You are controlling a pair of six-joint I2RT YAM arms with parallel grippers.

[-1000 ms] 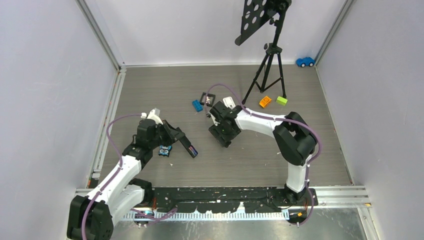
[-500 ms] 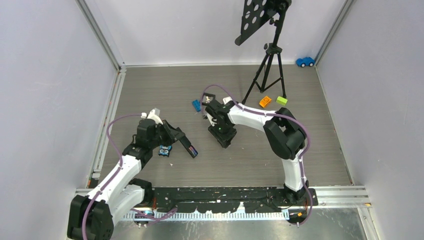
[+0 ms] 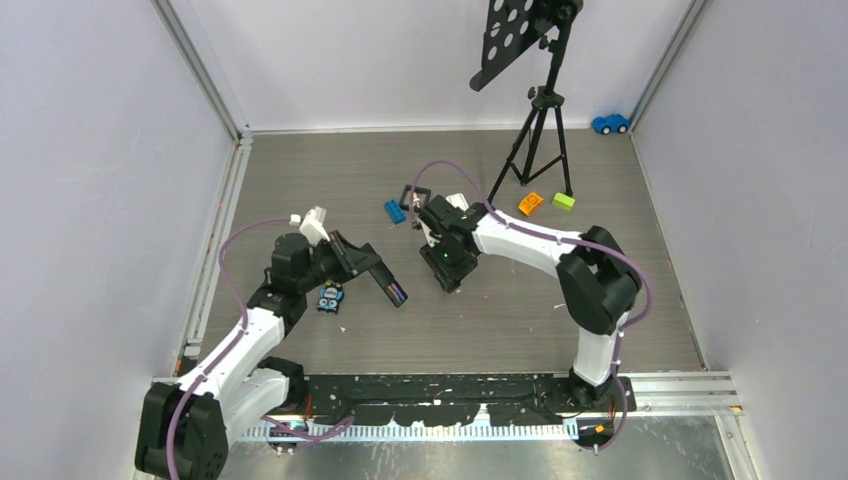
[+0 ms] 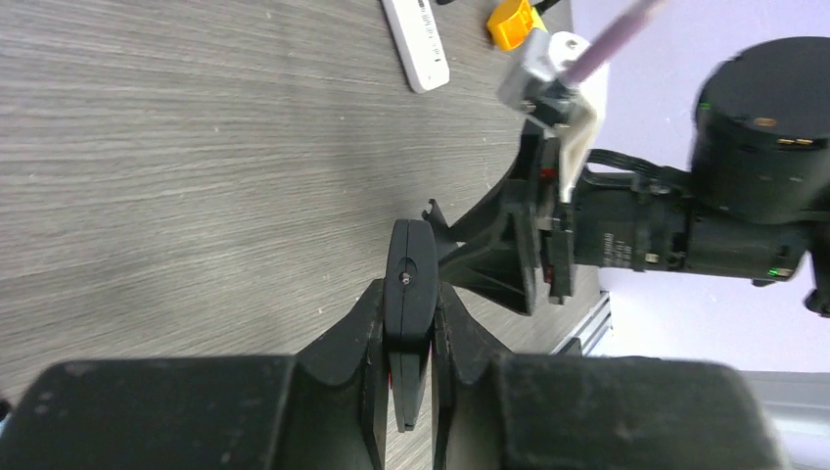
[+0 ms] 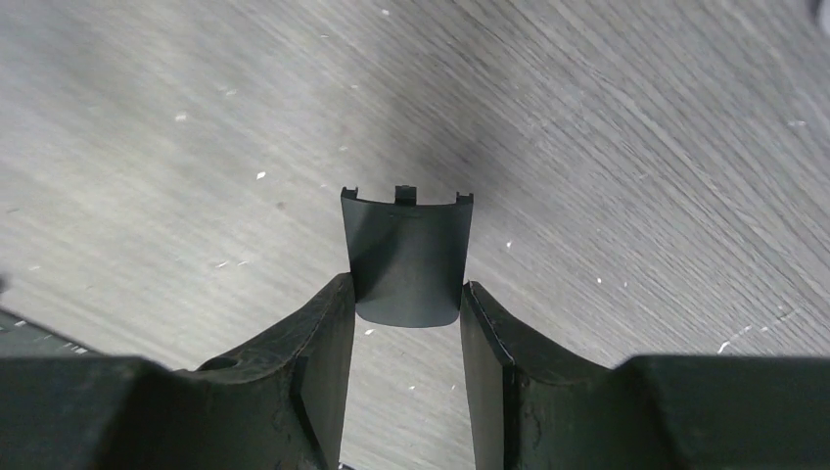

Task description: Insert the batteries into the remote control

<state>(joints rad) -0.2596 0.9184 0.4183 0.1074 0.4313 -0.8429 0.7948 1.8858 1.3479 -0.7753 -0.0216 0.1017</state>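
My left gripper (image 3: 360, 263) is shut on a black remote control (image 3: 388, 285) and holds it off the floor, its free end pointing right. Small purple and red bits show at that end (image 3: 400, 294); whether they are batteries I cannot tell. No loose batteries show. In the left wrist view the remote (image 4: 409, 269) stands edge-on between the shut fingers (image 4: 362, 323). My right gripper (image 3: 447, 272) hangs just right of the remote. In the right wrist view it (image 5: 406, 299) is shut on a black curved battery cover (image 5: 406, 250) with small tabs on its far edge.
A small blue piece with two round marks (image 3: 330, 298) lies below the left gripper. A blue brick (image 3: 394, 210), a black frame (image 3: 415, 195), a tripod (image 3: 540, 140), orange (image 3: 530, 203) and green (image 3: 564, 201) bricks and a blue toy car (image 3: 610, 123) lie beyond. A white remote (image 4: 416, 44) lies farther off.
My left gripper has raised the remote and carried it right, toward the right gripper. My right arm has shifted slightly, and its gripper has closed on the cover.
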